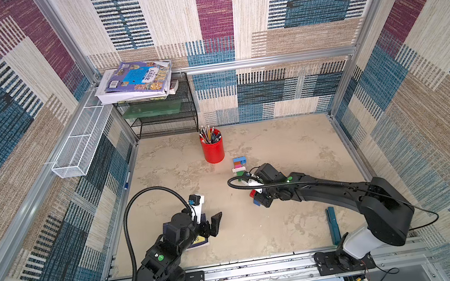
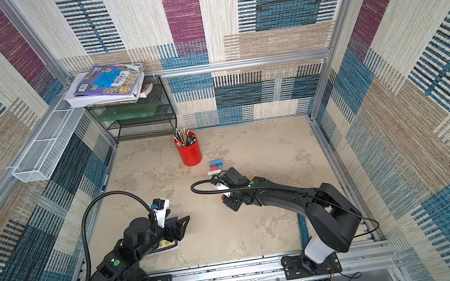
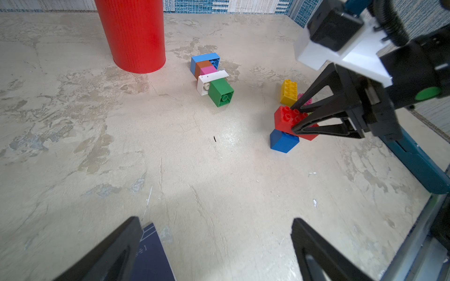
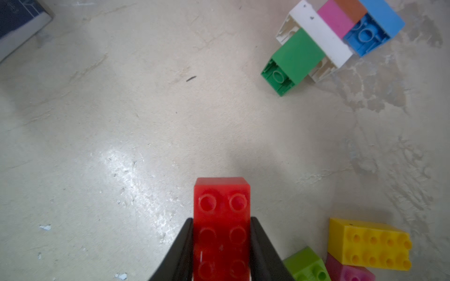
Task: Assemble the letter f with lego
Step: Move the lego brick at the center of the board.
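Glossy plastic lego, matt mottled tabletop

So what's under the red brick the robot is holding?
The right hand grips the red brick, and a blue brick sits right under it. The red brick covers the blue one's top, so whether they are clicked together can't be seen.

I logged red brick, yellow brick; stack blue, brown, pink, white, green; cup at its ten o'clock was red.

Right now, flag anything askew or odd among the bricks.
The joined brick stack lies on its side on the table, with the green brick showing its hollow underside sideways. Nothing else stands out.
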Robot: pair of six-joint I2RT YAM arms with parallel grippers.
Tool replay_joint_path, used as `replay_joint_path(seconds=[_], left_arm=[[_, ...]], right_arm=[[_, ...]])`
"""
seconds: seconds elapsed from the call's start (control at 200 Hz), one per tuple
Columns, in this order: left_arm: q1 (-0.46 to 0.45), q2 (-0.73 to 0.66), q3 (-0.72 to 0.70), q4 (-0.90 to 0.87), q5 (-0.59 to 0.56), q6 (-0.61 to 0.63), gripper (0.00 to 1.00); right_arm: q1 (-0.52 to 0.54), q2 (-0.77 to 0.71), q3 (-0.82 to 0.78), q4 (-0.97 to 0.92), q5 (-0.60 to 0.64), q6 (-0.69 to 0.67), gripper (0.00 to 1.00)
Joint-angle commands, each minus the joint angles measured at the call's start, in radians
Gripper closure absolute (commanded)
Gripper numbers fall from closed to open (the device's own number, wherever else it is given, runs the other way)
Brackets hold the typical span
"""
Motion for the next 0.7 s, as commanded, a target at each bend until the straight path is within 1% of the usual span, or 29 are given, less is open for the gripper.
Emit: replay_joint_path(seconds=[0.0,0.12,0.361,0.691], left_arm=[[0.001,0.000,0.000,0.023,0.000,-0.002,0.01],[0.000,-0.001,-0.001,0.022,0.000,-0.002,0.01],[0.001,0.004,-0.002,0.032,0.001,-0.001,0.01],[0.001,0.005,-0.002,0.033,0.008,0.001,0.01]], right_arm=[[-0.006,-0.035,0.008,0.019,0.002,0.006,0.77],[-0.003,-0.042,0.002,0.013,-0.007,0.017,0.77],[0.038,-0.032,-0.041,0.023,0.062,0.102,0.78],[0.050,-0.021,-0.047,0.027,0.098,0.100,0.78]])
